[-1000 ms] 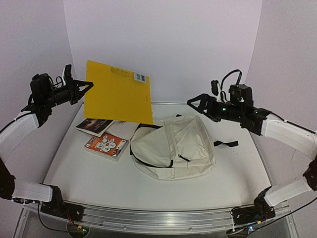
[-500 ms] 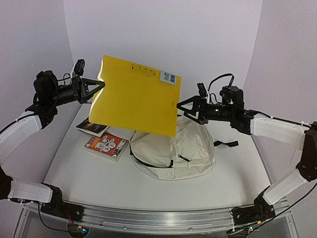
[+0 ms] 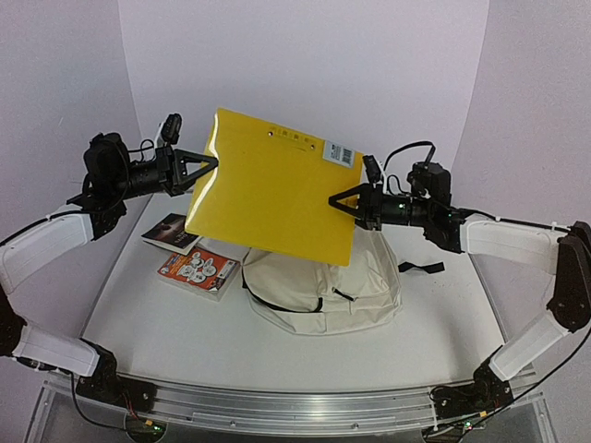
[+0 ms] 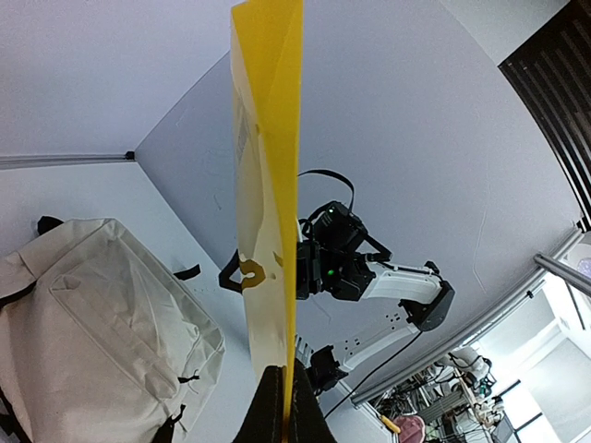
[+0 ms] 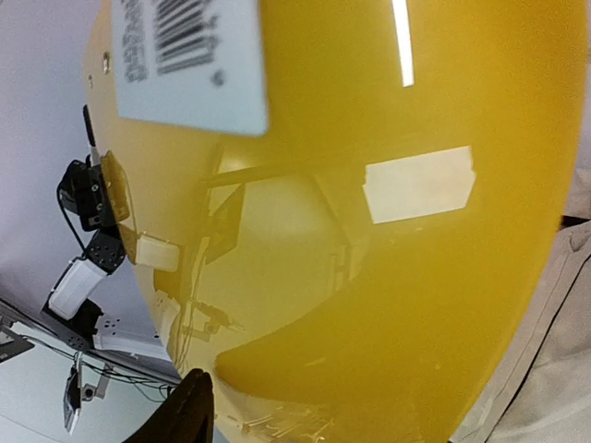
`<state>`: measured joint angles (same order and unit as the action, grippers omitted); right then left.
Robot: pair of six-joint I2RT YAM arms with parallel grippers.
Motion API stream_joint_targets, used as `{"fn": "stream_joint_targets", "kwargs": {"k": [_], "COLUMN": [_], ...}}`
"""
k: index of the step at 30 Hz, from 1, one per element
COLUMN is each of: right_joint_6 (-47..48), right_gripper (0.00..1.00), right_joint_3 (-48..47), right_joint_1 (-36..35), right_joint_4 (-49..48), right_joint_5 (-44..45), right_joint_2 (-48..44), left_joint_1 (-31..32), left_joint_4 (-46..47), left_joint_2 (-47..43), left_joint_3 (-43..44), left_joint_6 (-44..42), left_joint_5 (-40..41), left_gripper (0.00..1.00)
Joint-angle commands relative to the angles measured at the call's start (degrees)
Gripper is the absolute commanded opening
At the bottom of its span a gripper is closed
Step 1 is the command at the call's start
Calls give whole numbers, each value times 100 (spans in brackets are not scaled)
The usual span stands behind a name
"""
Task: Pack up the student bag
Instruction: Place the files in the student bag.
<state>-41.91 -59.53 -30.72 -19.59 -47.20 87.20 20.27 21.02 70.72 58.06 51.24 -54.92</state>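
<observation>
A large yellow folder point(image 3: 272, 189) hangs in the air above the student bag point(image 3: 323, 291), a cream backpack lying flat on the table. My left gripper point(image 3: 211, 164) is shut on the folder's left edge, and the left wrist view shows the folder point(image 4: 268, 138) edge-on between its fingers. My right gripper point(image 3: 338, 199) is at the folder's right edge with its jaws on either side of the sheet. In the right wrist view the folder point(image 5: 369, 185) fills the frame. One dark finger point(image 5: 192, 411) stands a little off its face and the other is hidden behind it.
Two books lie on the table left of the bag: a dark one point(image 3: 175, 231) and one with an orange and white cover point(image 3: 197, 269). A black strap point(image 3: 420, 268) sticks out to the bag's right. White walls enclose the table on the left, back and right.
My left gripper has carried the folder to the right, over the bag. My right gripper has come left to the folder's right edge and its jaws have narrowed around it.
</observation>
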Motion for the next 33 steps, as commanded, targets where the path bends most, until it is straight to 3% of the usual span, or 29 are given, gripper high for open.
{"fn": "stream_joint_targets", "kwargs": {"k": [1, 8, 11, 15, 18, 27, 33], "right_joint_6": [-559, -1003, -1104, -1184, -1250, -1371, -1364], "right_gripper": [39, 11, 0, 0, 0, 0, 0], "right_joint_3": [189, 448, 451, 401, 362, 231, 161], "right_joint_1": [13, 16, 19, 33, 60, 89, 92], "right_joint_4": [-992, -1318, -1345, -1347, -1345, -1325, -1284], "right_joint_5": [-302, -162, -145, -245, -390, -1004, -1237], "right_joint_2": [-338, -643, -807, -945, -1091, -924, -725], "left_joint_1": [21, 12, 12, 3, 3, 3, 3], "left_joint_4": [568, 63, -234, -679, -1146, -1742, -1758], "left_joint_2": [49, 40, 51, 115, 136, 260, 301], "left_joint_3": [-26, -111, -98, 14, 115, 301, 299], "left_joint_6": [198, -7, -187, -471, -852, -1432, -1473], "left_joint_5": [273, 475, 360, 75, -200, -1060, -1144], "left_gripper": [0, 5, 21, 49, 64, 66, 44]}}
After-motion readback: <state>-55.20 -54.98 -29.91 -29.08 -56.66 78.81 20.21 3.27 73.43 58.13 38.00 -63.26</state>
